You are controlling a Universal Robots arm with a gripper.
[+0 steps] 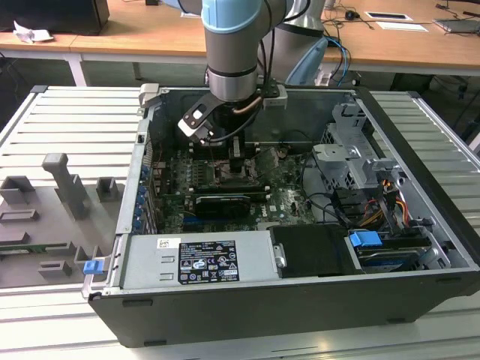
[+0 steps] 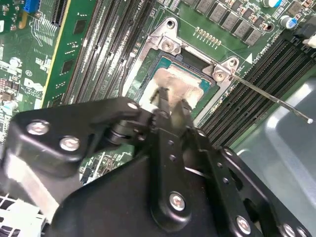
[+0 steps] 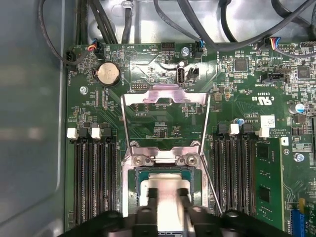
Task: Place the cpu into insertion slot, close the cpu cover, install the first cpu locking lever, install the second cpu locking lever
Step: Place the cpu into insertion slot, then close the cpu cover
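Green circuit board inside an open computer case surrounds the socket, where the chip sits just below the gripper; the cover stands open.

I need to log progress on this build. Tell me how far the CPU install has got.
Done, apparently: the cpu lies in the insertion slot. In hand: the gripper sits right at the cpu. Left: the cpu cover lies flipped open away from the slot, and a locking lever juts free, unlatched, so closing the cover and latching the levers are not yet done.
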